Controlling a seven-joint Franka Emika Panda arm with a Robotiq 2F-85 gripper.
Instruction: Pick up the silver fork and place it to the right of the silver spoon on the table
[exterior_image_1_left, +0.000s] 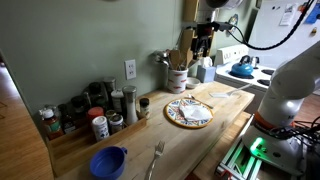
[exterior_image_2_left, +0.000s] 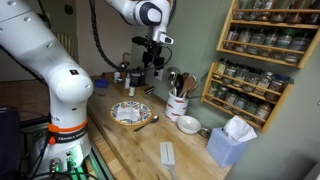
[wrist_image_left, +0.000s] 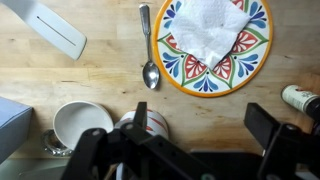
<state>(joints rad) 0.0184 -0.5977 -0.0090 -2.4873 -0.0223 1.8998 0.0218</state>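
My gripper (wrist_image_left: 198, 120) is spread wide with nothing between the fingers. In the wrist view I look straight down through it at the silver spoon (wrist_image_left: 148, 50), which lies just beside the patterned plate (wrist_image_left: 212, 45). In both exterior views the gripper hangs high over the back of the table (exterior_image_1_left: 200, 140), near the utensil crock (exterior_image_1_left: 177, 78).

The silver fork (exterior_image_1_left: 156, 160) is well away from there. In an exterior view it lies flat on the wood near the front edge, just beside the blue bowl (exterior_image_1_left: 109, 161), on the far side of the plate from where I hover. The wrist camera does not show it at all.

So the step in hand is the reach, and I judge it hardly begun. I want to travel across at height, clear of the plate and the spice jars, until the fork shows up centred in the wrist view. Then I turn the wrist so the jaws straddle the narrow handle crosswise, around its middle rather than the tines. The fork is thin and slick, so I need to go down until the fingertips almost meet the wood before closing. I must also stay off the bowl's rim.
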